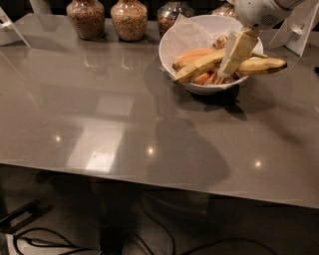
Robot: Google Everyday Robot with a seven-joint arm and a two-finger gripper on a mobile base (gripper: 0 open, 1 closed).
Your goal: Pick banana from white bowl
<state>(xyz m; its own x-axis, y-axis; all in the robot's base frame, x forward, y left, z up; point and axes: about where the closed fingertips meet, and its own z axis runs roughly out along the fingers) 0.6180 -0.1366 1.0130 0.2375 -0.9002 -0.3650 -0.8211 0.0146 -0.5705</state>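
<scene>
The white bowl (187,37) stands at the back right of the grey table, with a white paper liner inside. The banana (198,66), long and yellow with brownish shading, lies slanted across the bowl, its lower end at the front left rim. A shorter dark-tipped banana (262,64) sticks out over the right rim. Orange-coloured fruits (193,54) lie behind the long banana. My gripper (228,69) hangs from the white arm at the top right and hovers above the bowl, its cream tip right over the long banana's upper end, between the two bananas.
Three glass jars of brown grains (85,17) (128,18) (172,14) stand in a row behind and left of the bowl. A white stand (298,27) is at the far right, another white object (10,25) at the far left. The table's front edge (149,174) runs across the lower frame.
</scene>
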